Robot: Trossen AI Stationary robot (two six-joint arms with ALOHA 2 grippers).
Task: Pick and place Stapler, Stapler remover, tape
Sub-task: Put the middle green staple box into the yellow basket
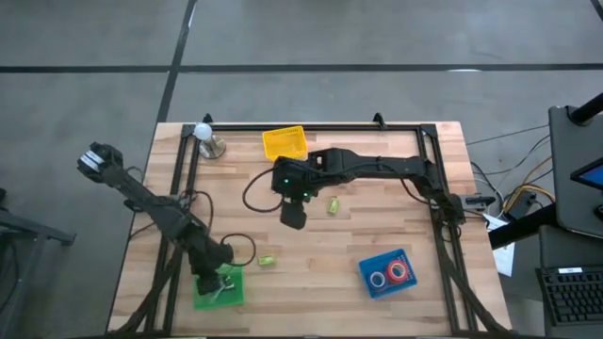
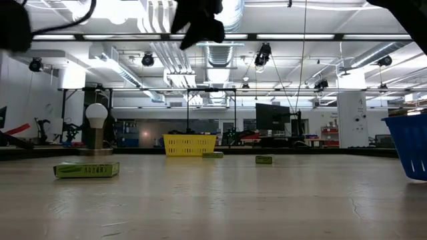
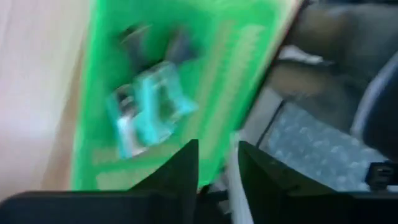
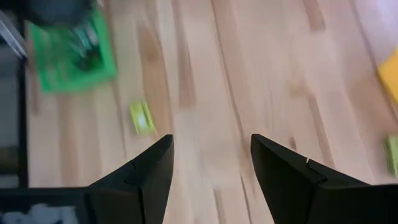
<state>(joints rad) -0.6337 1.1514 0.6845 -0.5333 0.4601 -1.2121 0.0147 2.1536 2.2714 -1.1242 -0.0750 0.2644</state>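
My left gripper (image 1: 222, 280) hangs over the green tray (image 1: 218, 288) at the table's near left corner. Its fingers (image 3: 186, 171) stand a narrow gap apart with nothing between them. A clear teal-tinted piece (image 3: 149, 109) lies in that tray. My right gripper (image 1: 294, 217) is half open above the bare middle of the table (image 4: 211, 93), holding nothing. One red and one white tape roll (image 1: 389, 275) lie in the blue tray (image 1: 369, 266) near the right. Three small yellow-green objects (image 1: 267, 259) (image 1: 333, 204) lie flat on the wood.
A yellow basket (image 1: 285, 143) sits by the far edge, and a white bulb on a stand (image 1: 205, 133) stands at the far left corner. Black rails (image 1: 311, 126) run along the far and side edges. A black cable (image 1: 254, 188) loops beside the right wrist.
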